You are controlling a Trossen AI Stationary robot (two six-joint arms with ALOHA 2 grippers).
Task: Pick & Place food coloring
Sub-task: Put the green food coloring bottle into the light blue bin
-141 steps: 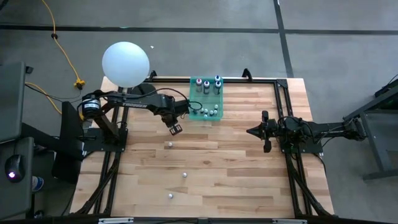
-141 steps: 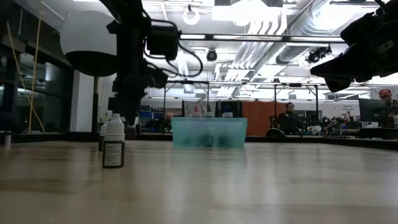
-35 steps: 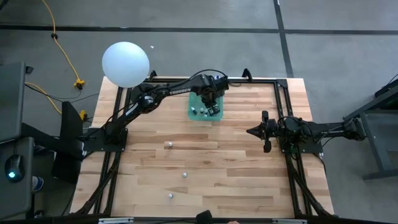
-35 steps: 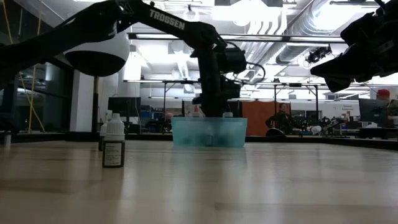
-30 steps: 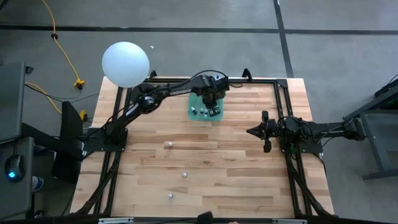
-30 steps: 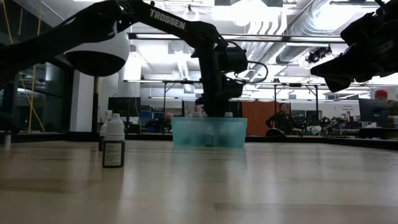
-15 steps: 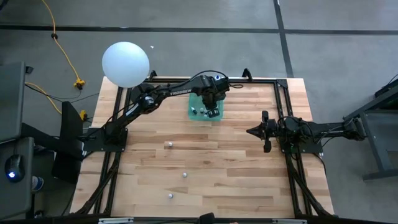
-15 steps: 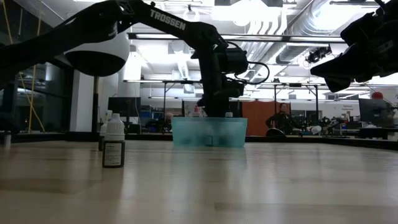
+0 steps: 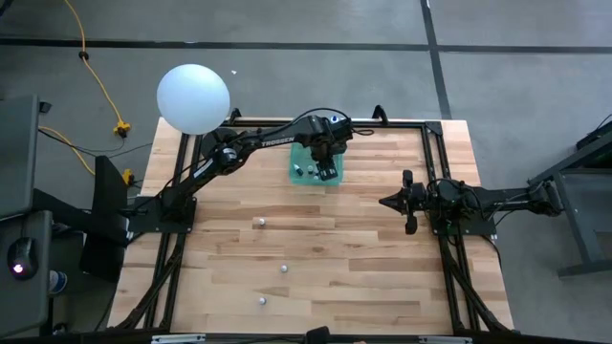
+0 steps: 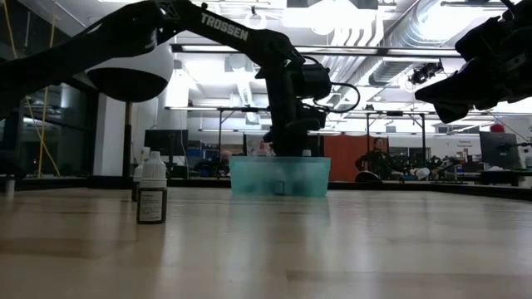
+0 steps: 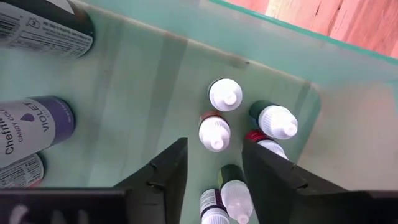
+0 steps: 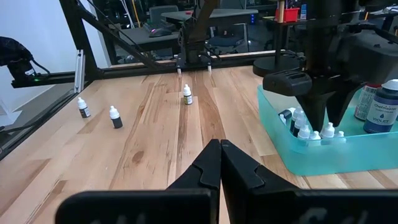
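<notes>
The food coloring is a set of tiny white-capped bottles. Several stand in the teal bin (image 9: 316, 161), seen in the left wrist view as small bottles (image 11: 225, 94) beside larger ones such as a violet one (image 11: 30, 124). Three more stand on the wood: one (image 9: 260, 222), another (image 9: 284, 268) and a third (image 9: 261, 300). My left gripper (image 11: 214, 138) hangs open over the bin's near part, fingers pointing down, with a red-bodied bottle (image 11: 214, 132) standing below the gap, untouched. My right gripper (image 12: 219, 155) waits shut over the table's right side (image 9: 406, 203).
A large white ball (image 9: 194, 97) stands off the table's far left corner. The bin (image 10: 279, 176) sits at the table's far edge, middle. In the low view, one loose bottle (image 10: 152, 193) stands close to the camera. Black frame rails (image 9: 435, 143) line the table's sides.
Over the last second my left gripper has stayed over the bin, holding still above the bottles. Earlier it swung there from over the table's left middle. The three bottles on the wood have stayed where they were.
</notes>
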